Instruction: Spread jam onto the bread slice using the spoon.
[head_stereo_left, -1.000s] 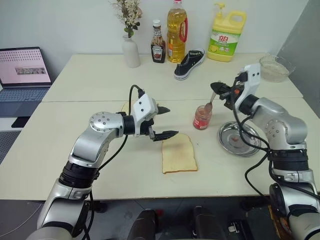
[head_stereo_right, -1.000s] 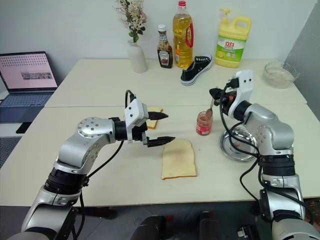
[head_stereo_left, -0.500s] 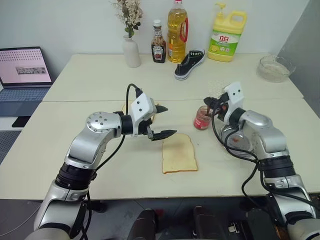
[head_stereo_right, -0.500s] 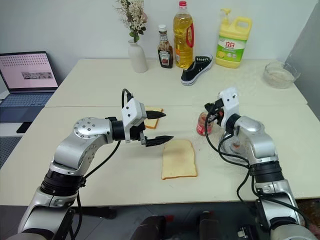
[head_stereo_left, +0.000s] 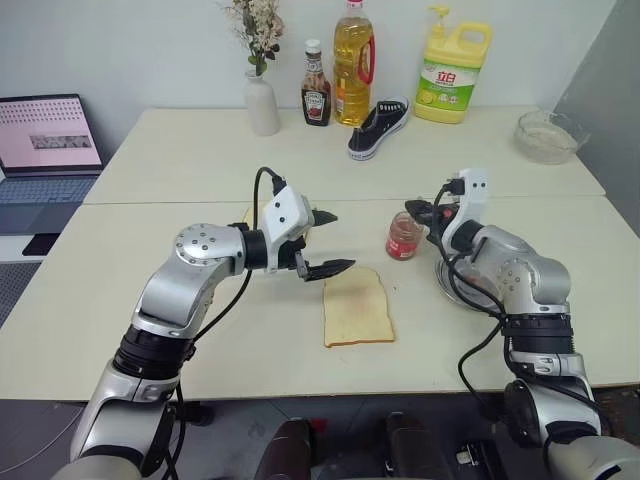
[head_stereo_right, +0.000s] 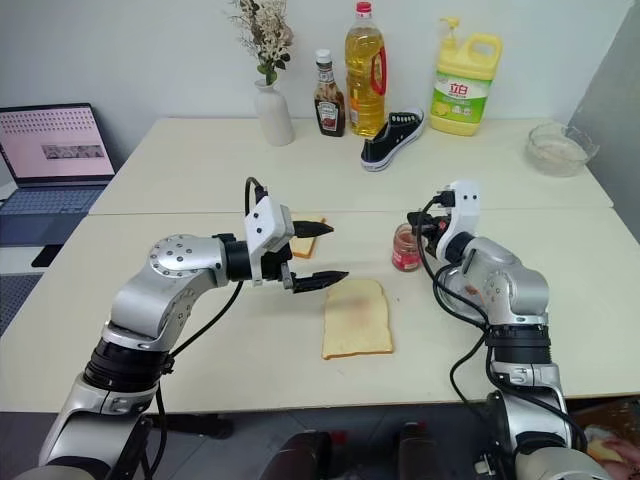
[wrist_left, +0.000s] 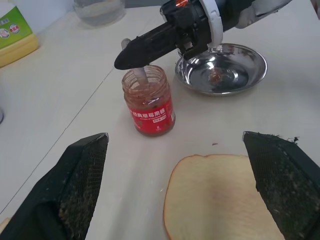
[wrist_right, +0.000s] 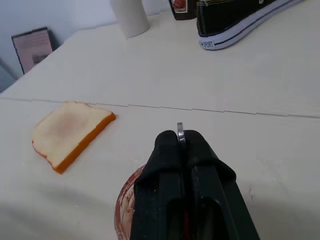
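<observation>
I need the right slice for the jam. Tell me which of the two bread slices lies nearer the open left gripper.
The toasted slice, lying just behind the left gripper. The pale bread slice lies farther forward, beside it.

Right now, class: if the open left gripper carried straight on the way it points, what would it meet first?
Probably the jam jar, which sits dead ahead between the left gripper's fingers, beyond the bread slice's corner; height is hard to judge.
</observation>
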